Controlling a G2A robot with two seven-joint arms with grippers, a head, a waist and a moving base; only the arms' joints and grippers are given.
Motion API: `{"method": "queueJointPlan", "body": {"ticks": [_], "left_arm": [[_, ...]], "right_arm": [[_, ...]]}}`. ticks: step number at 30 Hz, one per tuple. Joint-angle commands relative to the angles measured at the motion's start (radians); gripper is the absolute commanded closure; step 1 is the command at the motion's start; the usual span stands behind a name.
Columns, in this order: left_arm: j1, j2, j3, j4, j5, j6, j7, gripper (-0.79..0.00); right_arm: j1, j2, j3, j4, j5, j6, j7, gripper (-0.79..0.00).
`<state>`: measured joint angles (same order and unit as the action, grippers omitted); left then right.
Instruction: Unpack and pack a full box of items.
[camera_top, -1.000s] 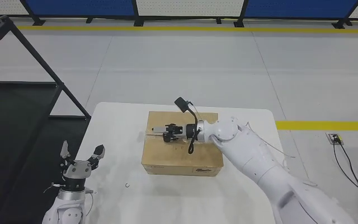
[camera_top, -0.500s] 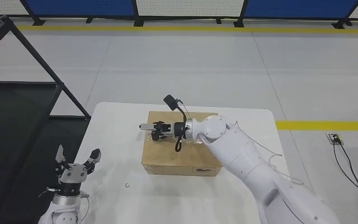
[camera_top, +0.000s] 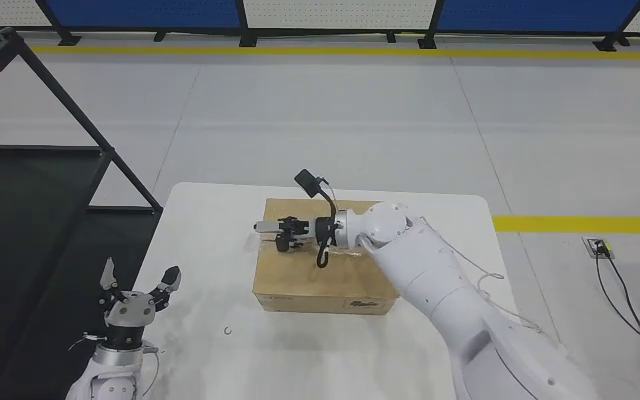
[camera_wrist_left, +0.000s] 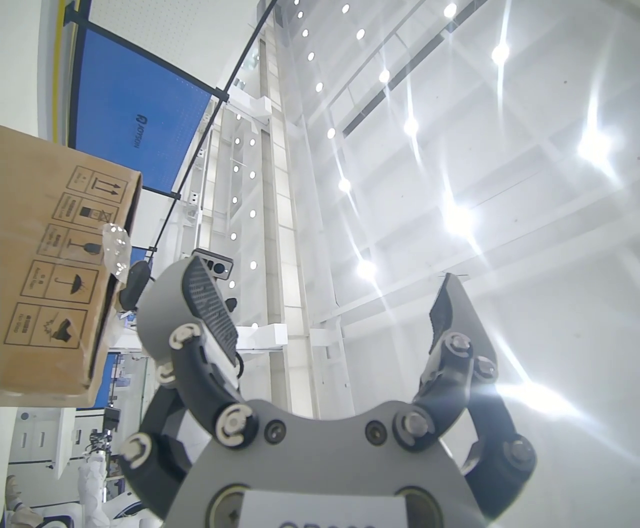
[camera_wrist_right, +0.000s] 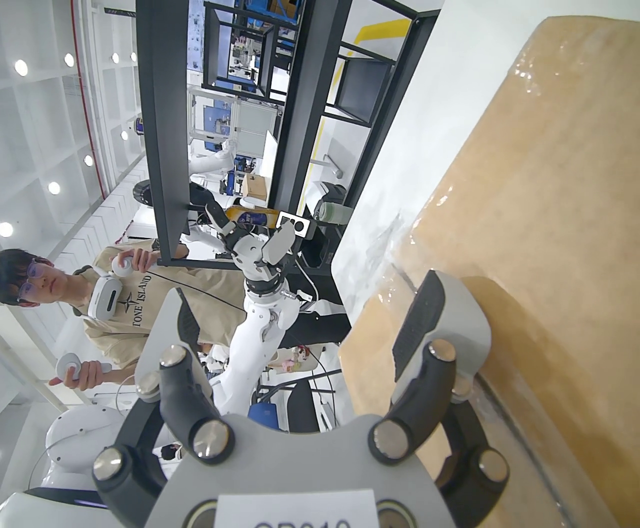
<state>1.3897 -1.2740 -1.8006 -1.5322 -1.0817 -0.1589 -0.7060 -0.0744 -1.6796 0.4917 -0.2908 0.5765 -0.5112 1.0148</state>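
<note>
A closed cardboard box (camera_top: 325, 275) sealed with clear tape sits mid-table. My right gripper (camera_top: 268, 228) lies low over its top at the middle of the left edge, open, with nothing between the fingers. In the right wrist view the right gripper (camera_wrist_right: 300, 320) has one finger (camera_wrist_right: 420, 320) resting against the box (camera_wrist_right: 550, 200) top near its edge. Off the table's left front edge, my left gripper (camera_top: 138, 277) points upward, open and empty. The left wrist view shows the left gripper (camera_wrist_left: 325, 280) facing the ceiling, with the box (camera_wrist_left: 55, 260) side beside it.
The white table (camera_top: 200, 215) has bare room left of and in front of the box. A small dark hook-like bit (camera_top: 228, 331) lies near the front. A black metal frame (camera_top: 95, 150) stands off the table's left side.
My right gripper slid slightly left across the box top. The left gripper shifted slightly left and nearer the front.
</note>
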Motion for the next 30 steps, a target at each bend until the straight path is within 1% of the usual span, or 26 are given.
{"method": "queueJointPlan", "body": {"ticks": [1,10,16,18,24,27,30], "left_arm": [[-0.007,0.001,0.004,-0.003,0.014,0.006,-0.001,-0.785],[-0.036,0.004,0.030,-0.016,0.066,0.025,0.000,-0.785],[-0.059,0.005,0.052,-0.011,0.088,0.035,0.007,-0.785],[-0.067,0.006,0.059,-0.009,0.094,0.038,0.007,-0.785],[-0.089,0.006,0.076,-0.005,0.103,0.042,0.006,-0.785],[-0.096,0.006,0.083,-0.003,0.103,0.041,0.009,-0.785],[-0.102,0.006,0.091,0.001,0.107,0.039,0.013,-0.785]], "right_arm": [[0.000,0.006,0.011,0.014,-0.001,-0.016,0.014,-0.785],[-0.004,0.054,0.063,0.064,-0.011,-0.080,0.089,-0.785],[-0.012,0.104,0.109,0.075,0.001,-0.145,0.147,-0.785],[-0.016,0.121,0.122,0.066,-0.002,-0.152,0.142,-0.785],[-0.044,0.184,0.163,0.003,-0.019,-0.156,0.138,-0.785],[-0.069,0.224,0.192,-0.052,-0.025,-0.157,0.137,-0.785],[-0.107,0.272,0.232,-0.137,-0.027,-0.153,0.141,-0.785]]}}
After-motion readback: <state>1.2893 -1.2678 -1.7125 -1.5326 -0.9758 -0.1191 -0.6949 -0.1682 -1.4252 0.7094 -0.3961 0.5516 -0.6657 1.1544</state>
